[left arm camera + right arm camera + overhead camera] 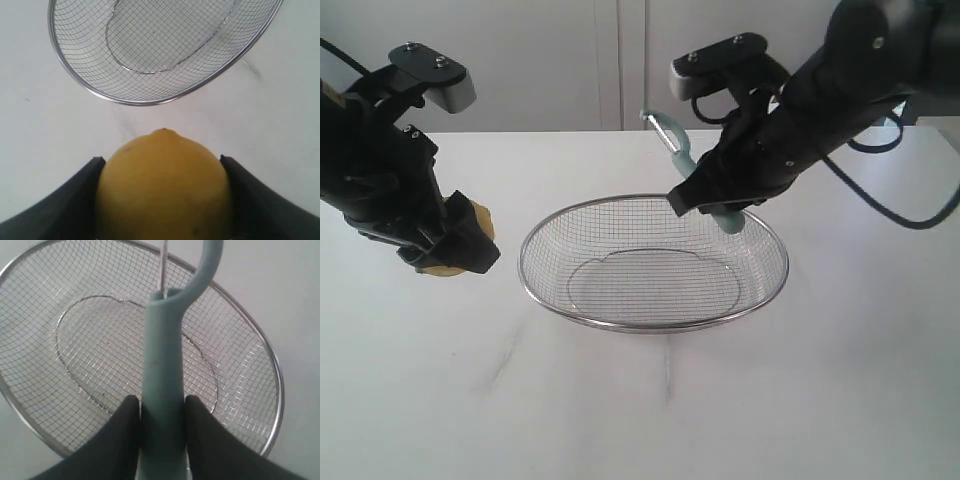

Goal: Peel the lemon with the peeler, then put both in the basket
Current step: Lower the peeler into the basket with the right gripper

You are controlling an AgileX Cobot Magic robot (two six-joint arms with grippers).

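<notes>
Lemon [162, 190] is clamped in left pincer [450, 248] at 9 o'clock off basket [620, 322], half hidden in exterior view. Peeler [162, 365] is gripped by right pincer [710, 200] above the 1 o'clock rim. Open desk [720, 420] is seen at 6 o'clock.

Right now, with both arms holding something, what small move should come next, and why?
Probably lower the right gripper and its peeler into the basket. The lemon hangs outside the basket, well apart from the peeler that the right gripper holds over the far rim.
</notes>
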